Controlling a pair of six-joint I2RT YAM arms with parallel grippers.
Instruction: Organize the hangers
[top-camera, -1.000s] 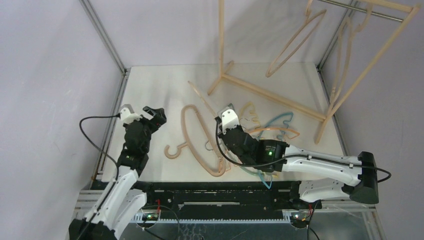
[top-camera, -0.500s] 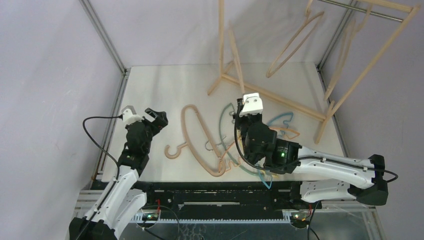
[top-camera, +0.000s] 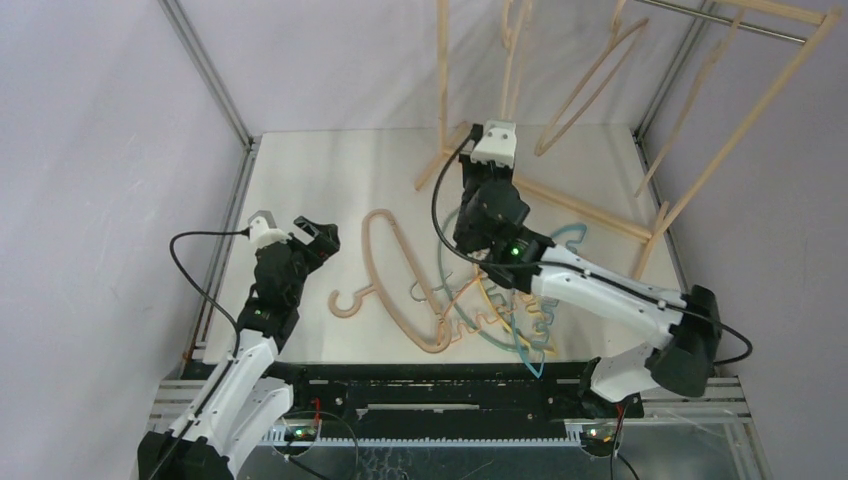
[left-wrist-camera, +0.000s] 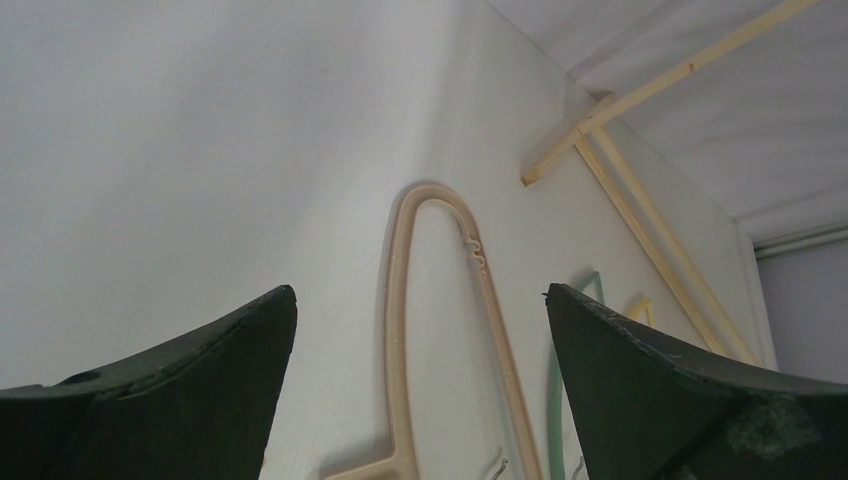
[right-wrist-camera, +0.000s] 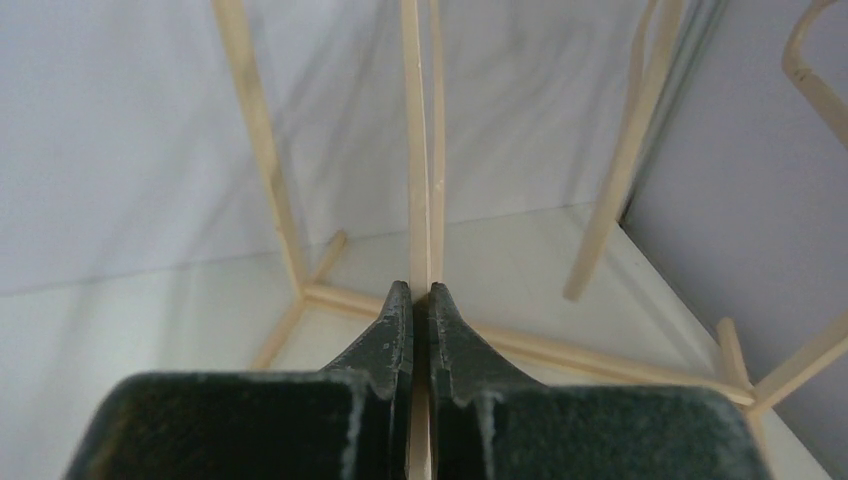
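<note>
My right gripper (top-camera: 497, 140) is shut on a smooth beige hanger (top-camera: 512, 50) and holds it upright, high beside the rack's left post. In the right wrist view the jaws (right-wrist-camera: 420, 290) pinch its thin edge (right-wrist-camera: 421, 150). Another beige hanger (top-camera: 385, 275) lies flat on the table. A tangle of teal, yellow, orange and blue hangers (top-camera: 500, 300) lies to its right, under my right arm. My left gripper (top-camera: 303, 233) is open and empty, just left of the flat beige hanger; in the left wrist view (left-wrist-camera: 420, 290) that hanger (left-wrist-camera: 400, 300) lies ahead between the jaws.
The pale wooden rack (top-camera: 545, 185) stands at the back right, with its metal rod (top-camera: 720, 18) at the top. Two beige hangers (top-camera: 590, 85) (top-camera: 700, 90) hang from it. Metal frame posts (top-camera: 205, 70) border the table's back corners.
My right arm has lifted the beige hanger off the table and carried it up and back toward the rack. My left gripper has barely shifted.
</note>
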